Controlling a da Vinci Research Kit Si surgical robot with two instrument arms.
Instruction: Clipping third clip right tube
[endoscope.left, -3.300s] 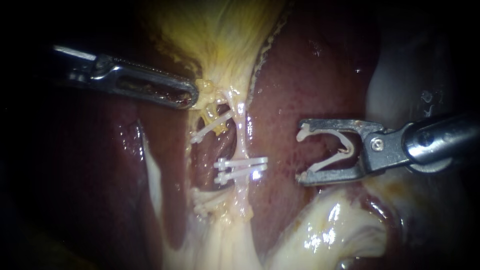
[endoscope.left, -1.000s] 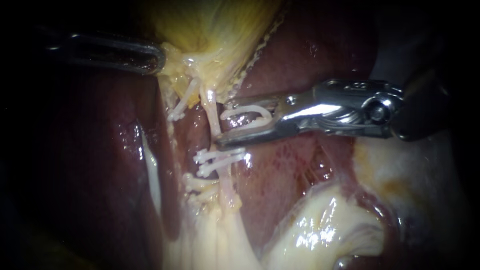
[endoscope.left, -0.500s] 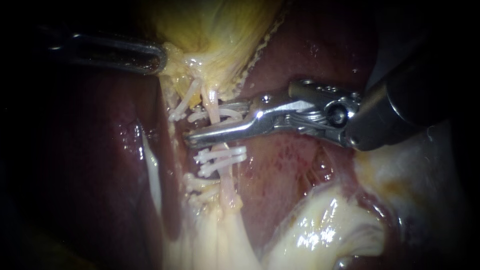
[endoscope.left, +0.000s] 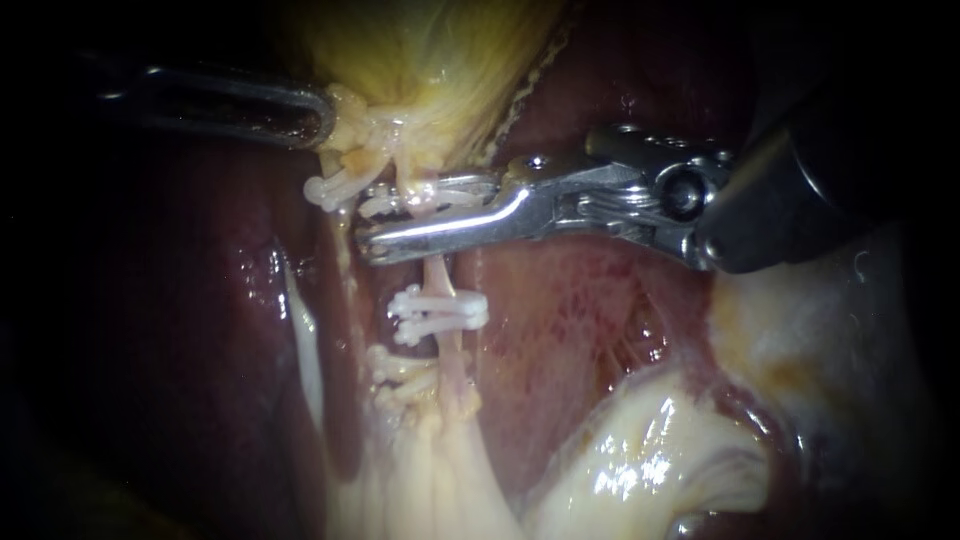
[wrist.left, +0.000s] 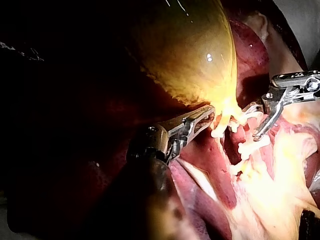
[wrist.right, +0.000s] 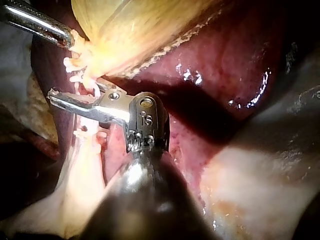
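Dark red liver (endoscope.left: 600, 330) fills the background, with the yellow gallbladder (endoscope.left: 440, 60) hanging over its upper edge and pale fat at its lower edge. The right tube (endoscope.left: 437, 275) runs as a thin pinkish-white strand from the gallbladder's neck down across the liver's middle. It looks taut, slender and soft, and two white clips (endoscope.left: 440, 312) sit side by side across its lower part.

The right instrument (endoscope.left: 365, 218) reaches in across the tube just above that pair. Its hand is narrowed to a slim gap, with both jaws bearing on the third clip (endoscope.left: 400, 203), a white clip that straddles the tube.

The left instrument (endoscope.left: 315, 115) lies against the pale tissue at the gallbladder's neck. Whether it has a grip there cannot be told.

To do the closing squeeze well, the tube should probably lie wholly inside the clip, with the clip tips showing past its far side. The clip should cross the tube squarely and stay apart from the two below. A slow, even squeeze with no pull along the shaft seems wise, since so thin a strand could tear. The nearby clip (endoscope.left: 335, 188) beside the jaw tips must not be caught.
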